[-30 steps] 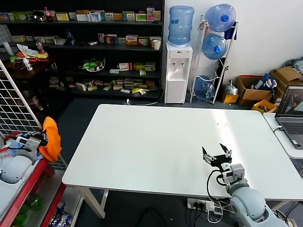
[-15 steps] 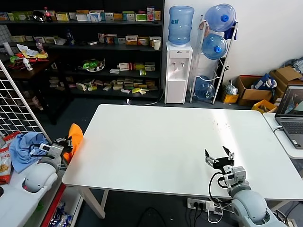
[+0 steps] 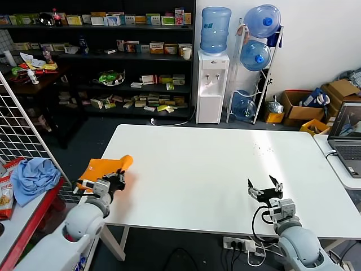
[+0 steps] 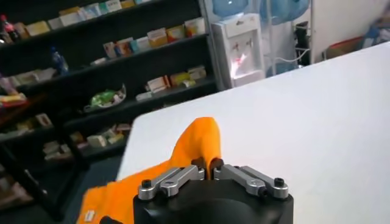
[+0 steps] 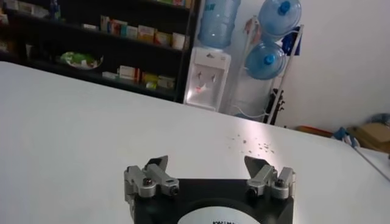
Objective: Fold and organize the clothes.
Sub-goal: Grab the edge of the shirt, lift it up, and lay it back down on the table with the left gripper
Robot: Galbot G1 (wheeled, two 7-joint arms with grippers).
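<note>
1. Head view: my left gripper is clamped on the bright orange cotton T-shirt, which hangs over the left edge of the white rectangular table, part on the top and part off it. My right gripper waits near the table's front edge with its fingers spread and nothing in them. The tabletop between the two is bare.
2. Left wrist view: here I see what the head camera hides: the fingers are pinched together on a raised orange fold, and the shirt trails back off the table's edge.
3. Right wrist view: the spread fingers sit above the white top, touching nothing.
4. A second ago the shirt hung beside the red cart, well left of the table; now it has reached the table's edge. A crumpled light blue cloth now shows on that cart.
</note>
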